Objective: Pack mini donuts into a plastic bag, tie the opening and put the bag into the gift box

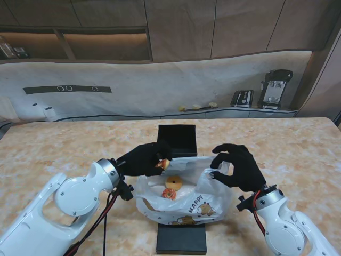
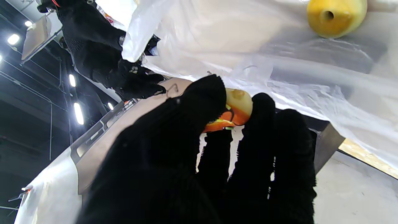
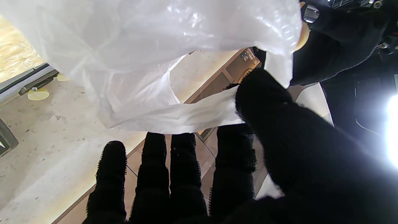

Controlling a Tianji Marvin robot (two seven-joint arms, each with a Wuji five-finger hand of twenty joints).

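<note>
Still packing: left hand (image 1: 143, 159) pinches a mini donut (image 2: 235, 110) at the plastic bag (image 1: 186, 200) mouth, right hand (image 1: 238, 166) grips the rim; next, release inside.

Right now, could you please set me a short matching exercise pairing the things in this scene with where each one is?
Things:
1. orange-iced mini donut
2. yellow mini donut
3. bag rim
4. gift box

Places:
A. on the table, farther from me than the bag
B. pinched by the right hand
C. lying inside the plastic bag
D. held in the left hand at the bag's opening

Pairs: 1-D, 2-C, 3-B, 4-A
</note>
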